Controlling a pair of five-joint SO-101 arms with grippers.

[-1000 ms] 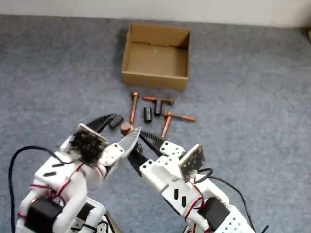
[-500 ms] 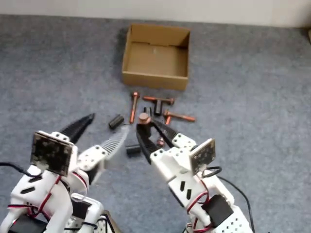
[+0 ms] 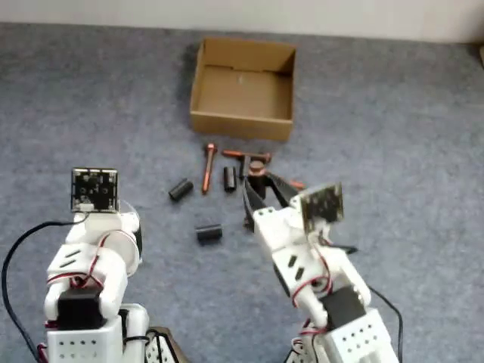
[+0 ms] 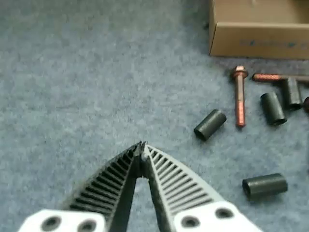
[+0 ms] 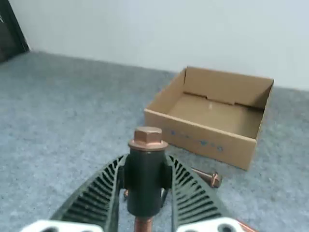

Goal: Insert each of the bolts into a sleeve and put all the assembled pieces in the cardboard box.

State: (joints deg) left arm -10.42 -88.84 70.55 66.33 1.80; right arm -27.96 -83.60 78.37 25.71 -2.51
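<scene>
My right gripper [image 5: 146, 162] is shut on a black sleeve [image 5: 144, 186] with a copper bolt [image 5: 147, 137] through it, held upright. In the high view this gripper [image 3: 258, 181] hangs over the loose parts, just short of the cardboard box [image 3: 242, 113]. My left gripper [image 4: 141, 146] is shut on nothing, above bare carpet and apart from the parts. Before it lie a sleeve [image 4: 210, 124], another sleeve [image 4: 264, 186] and a bolt [image 4: 238, 96]. The open box [image 5: 200, 137] stands beyond the held piece.
Loose on the grey carpet are a bolt [image 3: 209, 166], a second bolt [image 3: 233, 153] and sleeves [image 3: 180, 189], [image 3: 229, 178], [image 3: 209, 233]. The left arm [image 3: 92, 261] stands at the near left. One bolt [image 5: 206, 177] lies near the box front.
The left gripper has pulled back to the near left and gone from open to shut. The right gripper has carried the sleeved bolt farther toward the box.
</scene>
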